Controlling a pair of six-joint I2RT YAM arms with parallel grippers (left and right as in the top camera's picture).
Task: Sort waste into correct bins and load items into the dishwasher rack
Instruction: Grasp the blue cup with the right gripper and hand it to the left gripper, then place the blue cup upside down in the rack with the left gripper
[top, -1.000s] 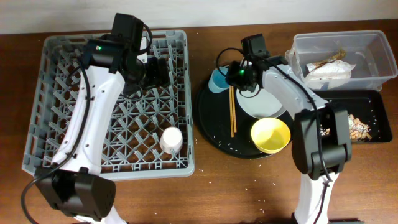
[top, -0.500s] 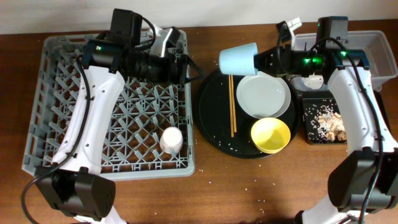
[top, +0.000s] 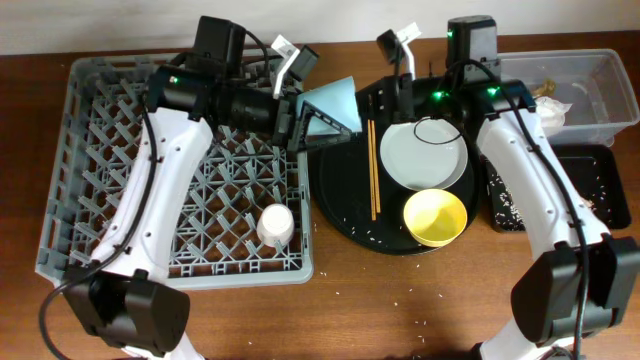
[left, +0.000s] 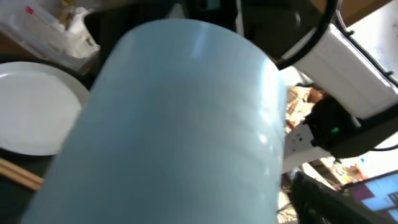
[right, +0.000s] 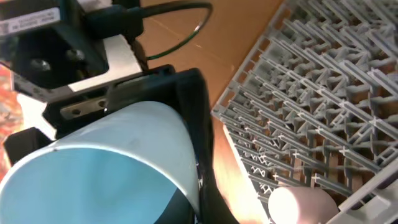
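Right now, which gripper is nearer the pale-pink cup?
Left: the left gripper is at the rack's edge, behind the pale-pink cup; the right gripper is farther, beside the round tray.

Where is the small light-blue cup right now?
Overhead view: the small light-blue cup lies tipped on its side in the right gripper, over the gap between the large grey plastic rack and the round black tray.

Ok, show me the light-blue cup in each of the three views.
Overhead: blue cup at top centre, on its side between the rack and the round black tray.
Left wrist: the cup fills most of the frame.
Right wrist: the cup is at lower left.
Landmarks: the plate links overhead and left wrist; the rack links overhead and right wrist. Neither shows in all three.
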